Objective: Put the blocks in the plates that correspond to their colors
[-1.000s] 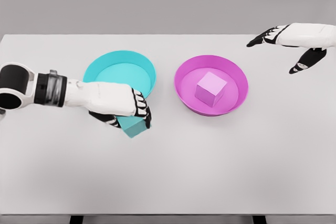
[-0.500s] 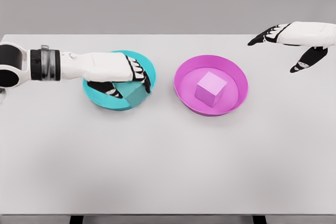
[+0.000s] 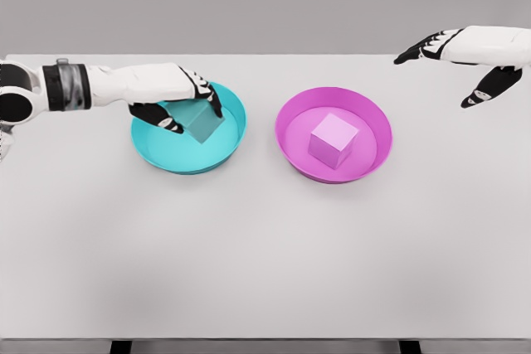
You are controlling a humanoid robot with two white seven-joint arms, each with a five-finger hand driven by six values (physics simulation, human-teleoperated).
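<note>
The left hand (image 3: 178, 97) is pinching the teal block (image 3: 202, 121) over the teal plate (image 3: 158, 149) to match colors; the right hand (image 3: 465, 60) is hanging spread.

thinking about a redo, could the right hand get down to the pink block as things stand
Probably yes: the right hand hangs open beyond the pink plate, and the pink block sits uncovered with nothing above it.

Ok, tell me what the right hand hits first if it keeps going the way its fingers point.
Probably nothing: the right hand points left along the table's far edge, behind the pink plate; height is unclear.
</note>
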